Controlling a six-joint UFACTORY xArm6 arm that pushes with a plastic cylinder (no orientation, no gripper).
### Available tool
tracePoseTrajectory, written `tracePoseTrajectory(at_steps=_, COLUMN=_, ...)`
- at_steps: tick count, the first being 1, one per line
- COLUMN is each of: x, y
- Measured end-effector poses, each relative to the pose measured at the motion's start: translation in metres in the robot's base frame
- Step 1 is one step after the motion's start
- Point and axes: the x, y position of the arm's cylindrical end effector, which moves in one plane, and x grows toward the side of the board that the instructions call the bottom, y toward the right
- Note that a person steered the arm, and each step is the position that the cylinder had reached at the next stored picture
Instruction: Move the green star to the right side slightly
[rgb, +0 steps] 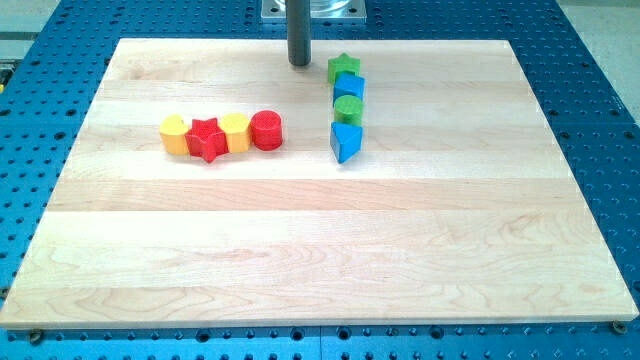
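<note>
Rod tip (300, 63), a jawless tool, is seen just left of the green star (343, 67), which heads a column of 4 blocks at the wooden worktop's (300, 250) top.

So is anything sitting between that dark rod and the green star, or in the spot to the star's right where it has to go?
Nothing visible blocks either. My tip sits just to the view's left of the green star, with bare wood between them. The board to the star's right is bare too. The blue block touches the star from below, not on its path.
</note>
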Motion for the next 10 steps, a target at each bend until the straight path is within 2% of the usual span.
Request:
tracePoseTrajectory(at_steps=1, x=-0.013, y=0.027)
tracePoseTrajectory(at_steps=4, x=0.028, y=0.048)
tracePoseTrajectory(at_steps=6, x=0.024, y=0.109)
tracePoseTrajectory(at_steps=8, x=0.077, y=0.112)
tracePoseTrajectory(at_steps=9, x=0.068, y=0.112)
tracePoseTrajectory(at_steps=10, x=0.009, y=0.102)
